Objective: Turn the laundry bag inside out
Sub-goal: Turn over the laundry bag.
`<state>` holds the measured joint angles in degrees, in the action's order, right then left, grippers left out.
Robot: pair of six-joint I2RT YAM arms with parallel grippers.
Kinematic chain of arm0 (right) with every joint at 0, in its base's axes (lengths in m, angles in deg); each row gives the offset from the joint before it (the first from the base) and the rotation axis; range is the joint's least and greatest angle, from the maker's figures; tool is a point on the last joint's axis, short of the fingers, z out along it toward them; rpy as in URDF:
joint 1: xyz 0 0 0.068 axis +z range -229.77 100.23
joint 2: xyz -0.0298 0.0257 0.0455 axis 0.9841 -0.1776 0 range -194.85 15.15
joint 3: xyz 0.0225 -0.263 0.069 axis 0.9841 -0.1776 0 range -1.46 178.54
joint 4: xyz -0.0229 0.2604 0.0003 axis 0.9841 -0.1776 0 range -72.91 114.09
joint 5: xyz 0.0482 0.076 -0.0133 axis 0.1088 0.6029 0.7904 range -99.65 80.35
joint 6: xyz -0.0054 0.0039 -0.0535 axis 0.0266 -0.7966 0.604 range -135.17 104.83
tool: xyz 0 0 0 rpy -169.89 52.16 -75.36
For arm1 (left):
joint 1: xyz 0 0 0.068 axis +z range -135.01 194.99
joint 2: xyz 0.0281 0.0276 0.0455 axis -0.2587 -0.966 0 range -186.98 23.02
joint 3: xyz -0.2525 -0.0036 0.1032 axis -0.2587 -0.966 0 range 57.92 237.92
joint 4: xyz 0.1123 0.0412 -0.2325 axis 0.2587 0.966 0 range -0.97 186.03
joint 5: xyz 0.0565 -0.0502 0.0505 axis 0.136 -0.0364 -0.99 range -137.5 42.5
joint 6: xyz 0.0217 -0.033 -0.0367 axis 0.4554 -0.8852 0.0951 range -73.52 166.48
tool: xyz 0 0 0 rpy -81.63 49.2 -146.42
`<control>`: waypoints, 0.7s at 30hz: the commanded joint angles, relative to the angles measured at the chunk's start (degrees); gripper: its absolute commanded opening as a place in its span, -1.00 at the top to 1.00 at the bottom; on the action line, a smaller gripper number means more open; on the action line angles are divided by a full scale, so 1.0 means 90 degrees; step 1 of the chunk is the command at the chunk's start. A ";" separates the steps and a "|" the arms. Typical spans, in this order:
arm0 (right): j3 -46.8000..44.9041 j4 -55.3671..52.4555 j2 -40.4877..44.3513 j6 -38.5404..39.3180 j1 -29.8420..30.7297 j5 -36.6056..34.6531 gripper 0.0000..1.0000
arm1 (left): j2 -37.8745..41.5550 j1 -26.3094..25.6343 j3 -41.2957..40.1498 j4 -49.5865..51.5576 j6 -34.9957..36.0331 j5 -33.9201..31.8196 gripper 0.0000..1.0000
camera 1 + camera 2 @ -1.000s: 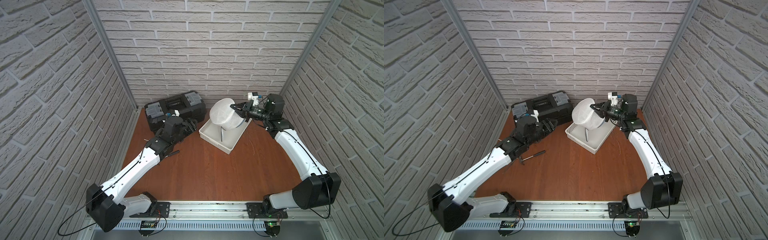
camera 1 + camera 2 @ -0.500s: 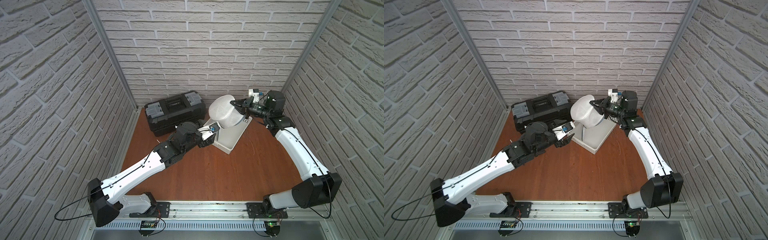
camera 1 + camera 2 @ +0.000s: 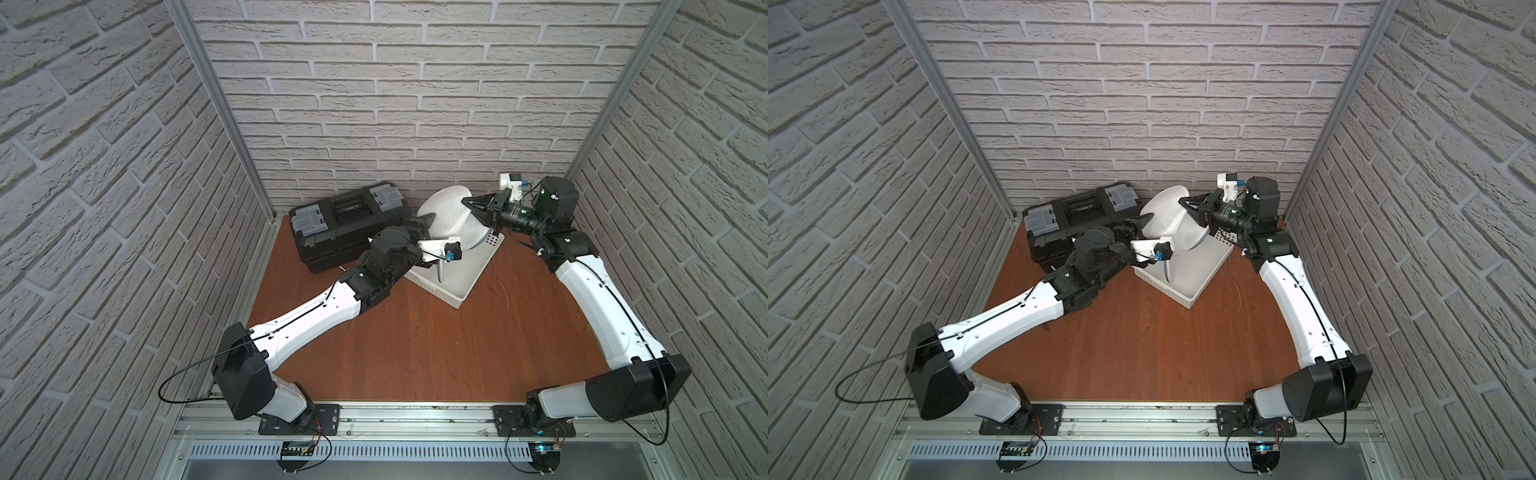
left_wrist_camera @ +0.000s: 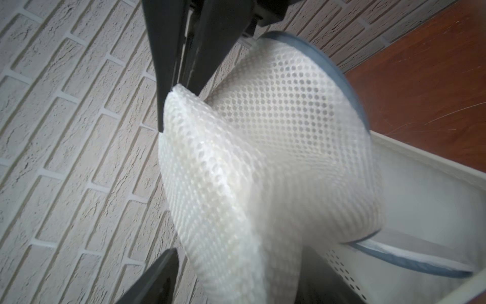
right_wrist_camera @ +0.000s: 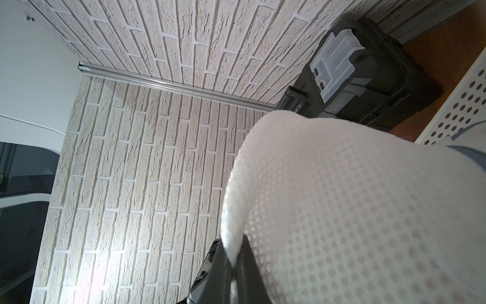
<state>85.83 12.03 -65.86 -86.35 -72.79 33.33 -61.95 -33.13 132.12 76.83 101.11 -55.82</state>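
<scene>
laundry bag (image 3: 451, 220) hangs tilted over the white basket (image 3: 478, 276), long axis slanted, rounded end up toward the back wall, grey rim down at the basket. right gripper (image 3: 467, 202) is pinched tight on a mesh fold up top. left gripper (image 3: 423, 222) has its jaws wide apart with mesh between them

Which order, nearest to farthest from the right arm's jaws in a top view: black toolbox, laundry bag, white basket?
1. laundry bag, gripped by them.
2. white basket, directly below it.
3. black toolbox, beyond the bag, at the back wall.
</scene>
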 commanded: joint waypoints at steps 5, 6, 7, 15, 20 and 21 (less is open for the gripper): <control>0.0204 0.0050 0.0328 -0.0088 0.0054 -0.0067 0.95 | -0.0237 0.0189 0.0514 -0.0520 0.0477 -0.0034 0.08; 0.0214 0.0050 0.0325 -0.0089 0.0049 -0.0067 0.94 | -0.0237 0.0197 0.0542 -0.0493 0.0509 -0.0005 0.16; 0.0214 0.0058 0.0319 -0.0099 0.0053 -0.0074 0.94 | -0.0237 0.0209 0.0573 -0.0421 0.0552 0.0030 0.25; 0.0437 -0.0047 0.0202 0.0130 0.0054 -0.0257 0.88 | -0.0053 0.0214 0.0913 0.0853 0.0455 0.0438 0.98; 0.1666 -0.1678 -0.0049 0.1517 0.0054 -0.0384 0.23 | 0.0027 0.0227 0.1540 0.2181 -0.0654 0.0379 1.00; 0.1867 -0.2046 -0.0060 0.1855 0.0043 -0.0511 0.07 | 0.0055 0.0229 0.1626 0.2321 -0.0848 0.0292 1.00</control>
<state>97.19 -0.34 -67.13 -79.25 -72.72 30.88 -63.35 -31.20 144.64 89.66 99.78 -53.74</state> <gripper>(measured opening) 0.407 0.070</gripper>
